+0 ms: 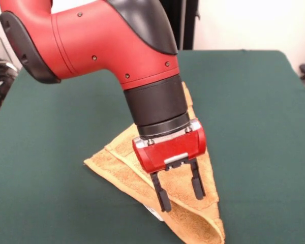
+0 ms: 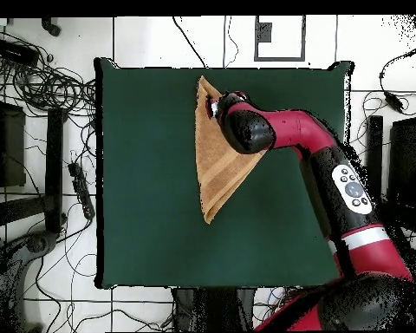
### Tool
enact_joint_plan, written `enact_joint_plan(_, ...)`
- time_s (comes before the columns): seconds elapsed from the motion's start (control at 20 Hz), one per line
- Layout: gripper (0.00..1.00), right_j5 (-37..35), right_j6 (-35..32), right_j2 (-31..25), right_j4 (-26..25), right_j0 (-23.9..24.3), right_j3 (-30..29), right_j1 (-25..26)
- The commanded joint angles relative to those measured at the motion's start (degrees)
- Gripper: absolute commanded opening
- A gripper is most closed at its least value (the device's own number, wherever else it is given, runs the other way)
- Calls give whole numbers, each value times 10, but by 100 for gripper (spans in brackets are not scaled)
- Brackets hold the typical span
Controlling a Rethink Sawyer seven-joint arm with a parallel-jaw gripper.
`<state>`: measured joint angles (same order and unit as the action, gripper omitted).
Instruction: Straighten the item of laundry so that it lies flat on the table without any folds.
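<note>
Front and overhead views of a laundry-flattening task in progress. The small orange-tan terry towel (image 1: 123, 163) lies on the large counter covered in dark green cloth (image 1: 254, 132), folded over on itself into a triangle rather than spread as a square. In the front view its points reach toward 9 o'clock, toward 12 o'clock behind the arm, and toward 5 o'clock at the lower frame edge; a doubled edge curls visibly at that lower point, and a small white tag (image 1: 153, 212) shows just beside the left fingertip. In the overhead view the towel (image 2: 213, 173) appears as a long triangle in the counter's (image 2: 142, 173) upper middle, its straight side running from 12 to 6 o'clock.

Progress, as judged from the layout: the diagonal fold is not yet opened, so the main work remains. One layer must be lifted and drawn across until the cloth lies single and flat.

Arm pose: the red and black arm descends from 11 o'clock in the front view, wrist tilted, with the red end effector (image 1: 181, 194) directly over the towel near its lower point. Its two black fingers (image 1: 161, 195) stand apart, widely spread, and grip nothing; whether the tips touch the cloth cannot be told.
</note>
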<state>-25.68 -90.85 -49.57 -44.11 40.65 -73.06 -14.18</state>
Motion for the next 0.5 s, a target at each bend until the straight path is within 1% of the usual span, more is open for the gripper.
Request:
enact_joint_plan(0.05,100,6,46,33,-24,-31,18,44)
enact_joint_plan(0.5,100,-24,28,69,-29,-53,20,47)
